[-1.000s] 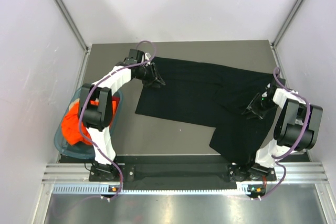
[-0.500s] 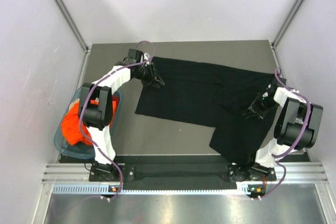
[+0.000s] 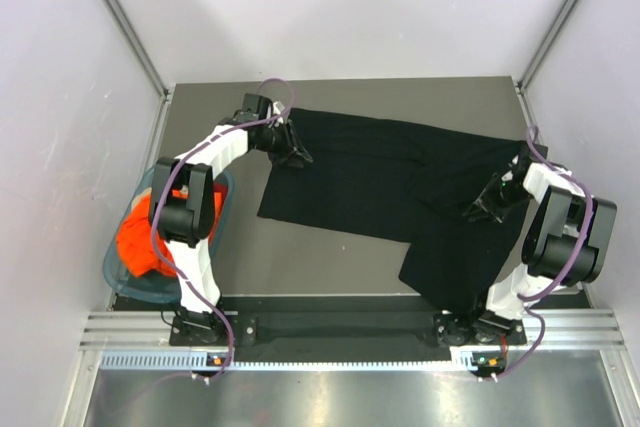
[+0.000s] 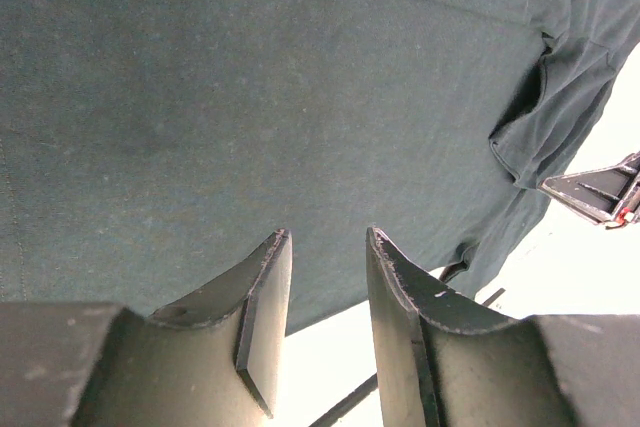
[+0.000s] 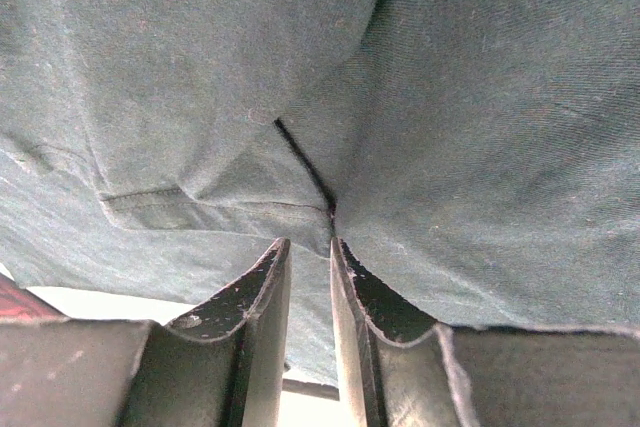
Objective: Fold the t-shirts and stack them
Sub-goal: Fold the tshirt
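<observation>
The black t-shirt (image 3: pixel 370 177) lies spread flat across the table, with its lower right part folded down toward the front edge. My left gripper (image 3: pixel 297 155) is at the shirt's far left corner; in the left wrist view (image 4: pixel 328 234) its jaws stand apart with nothing between them and the shirt (image 4: pixel 250 97) just beyond the tips. My right gripper (image 3: pixel 478 210) rests on the shirt's right part; in the right wrist view (image 5: pixel 310 242) its jaws are a narrow gap apart, tips at a crease in the cloth (image 5: pixel 200 77). The orange t-shirt (image 3: pixel 140 237) lies bunched in the basket.
A teal plastic basket (image 3: pixel 116 275) stands at the table's left edge beside the left arm. White walls and metal frame posts close in the table on three sides. Bare grey table (image 3: pixel 300 257) shows in front of the shirt.
My right gripper has shifted slightly toward the far right over the shirt. The left arm and the shirt have not visibly moved.
</observation>
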`<act>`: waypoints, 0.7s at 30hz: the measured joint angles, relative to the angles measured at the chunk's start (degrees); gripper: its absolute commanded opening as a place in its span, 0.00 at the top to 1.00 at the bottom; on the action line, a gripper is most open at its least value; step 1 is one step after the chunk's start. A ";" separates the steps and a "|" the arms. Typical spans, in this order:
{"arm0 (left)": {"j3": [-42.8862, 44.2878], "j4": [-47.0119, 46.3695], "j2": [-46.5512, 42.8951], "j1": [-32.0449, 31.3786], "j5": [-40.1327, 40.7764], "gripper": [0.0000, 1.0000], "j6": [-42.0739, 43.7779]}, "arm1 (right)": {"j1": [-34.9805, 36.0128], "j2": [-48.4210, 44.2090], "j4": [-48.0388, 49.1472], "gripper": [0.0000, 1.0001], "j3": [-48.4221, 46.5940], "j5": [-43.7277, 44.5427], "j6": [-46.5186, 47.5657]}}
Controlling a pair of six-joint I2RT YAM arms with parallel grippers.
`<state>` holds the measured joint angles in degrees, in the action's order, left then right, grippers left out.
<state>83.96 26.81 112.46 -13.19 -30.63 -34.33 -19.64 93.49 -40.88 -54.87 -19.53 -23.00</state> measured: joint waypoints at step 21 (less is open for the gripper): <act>-0.02 -0.22 0.00 0.04 0.00 0.59 -0.04 | -0.02 1.88 -0.02 1.00 0.02 0.48 0.81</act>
<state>83.94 26.59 112.46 -13.15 -30.63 -34.37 -19.66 95.37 -40.91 -54.85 -19.05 -22.20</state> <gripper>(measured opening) 0.408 0.007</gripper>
